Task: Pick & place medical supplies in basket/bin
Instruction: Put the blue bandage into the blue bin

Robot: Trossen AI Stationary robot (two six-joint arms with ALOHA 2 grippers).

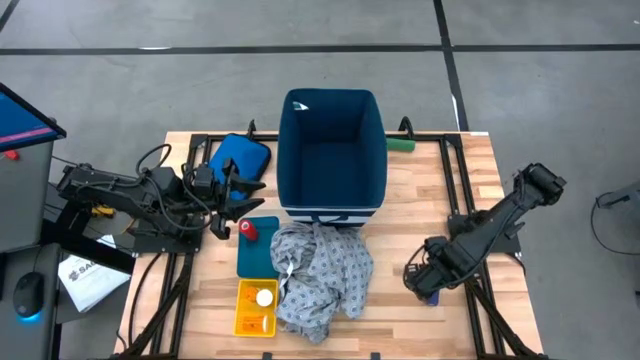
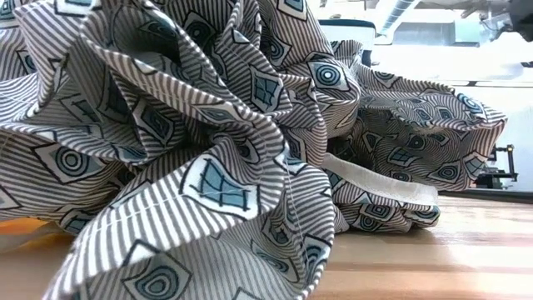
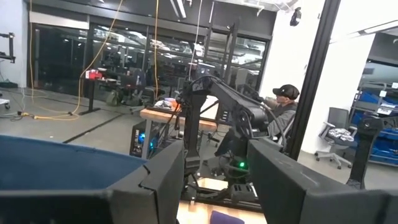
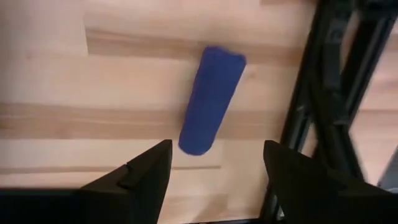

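The navy-blue bin (image 1: 330,150) stands upright at the table's far middle. Before it, the grey patterned gown (image 1: 320,275) lies bunched on the wood and fills the low view (image 2: 208,150). A red cylinder (image 1: 247,230) stands on a teal tray (image 1: 262,255). A white-capped bottle (image 1: 263,297) sits in a yellow tray (image 1: 255,318). A green cylinder (image 1: 400,145) lies beside the bin's right wall. My right gripper (image 4: 214,165) hovers open over a dark-blue cylinder (image 4: 211,99) that lies flat on the wood (image 1: 430,297). My left gripper (image 3: 214,186) is open and held level left of the bin (image 1: 235,200).
A flat blue padded pouch (image 1: 240,160) lies left of the bin. Black frame rails (image 4: 323,93) run close beside the dark-blue cylinder. In the left wrist view my right arm (image 3: 217,99) shows farther off, with a seated person (image 3: 283,109) in the room behind.
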